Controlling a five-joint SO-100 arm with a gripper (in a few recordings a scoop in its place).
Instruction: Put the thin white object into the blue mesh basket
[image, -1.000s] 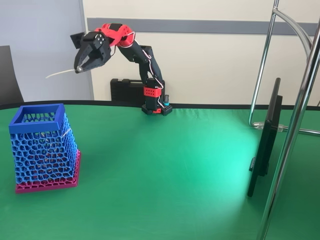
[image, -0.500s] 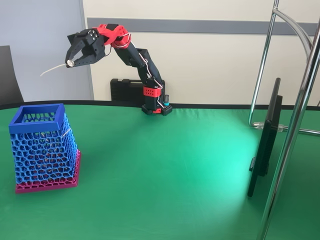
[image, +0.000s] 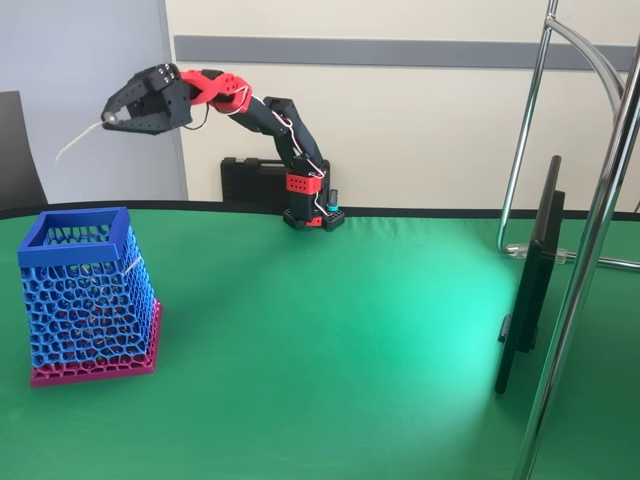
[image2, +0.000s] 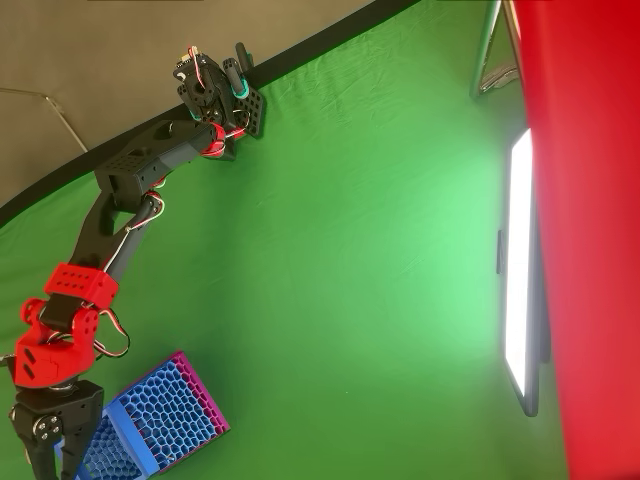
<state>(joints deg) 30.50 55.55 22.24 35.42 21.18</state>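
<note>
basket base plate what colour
Magenta, under the blue mesh basket; clearest in the fixed view.

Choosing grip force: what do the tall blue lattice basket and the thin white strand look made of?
The tall blue lattice basket: probably rigid matte plastic, with an irregular open mesh and solid rim. The thin white strand: seemingly flexible plastic or wire; it curves downward from the gripper. Too thin to say more.

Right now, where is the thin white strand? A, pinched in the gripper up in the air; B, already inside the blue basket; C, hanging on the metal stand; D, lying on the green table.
A: in the fixed view the gripper is shut on the thin white strand, which trails from its tip well above the blue mesh basket.
</note>
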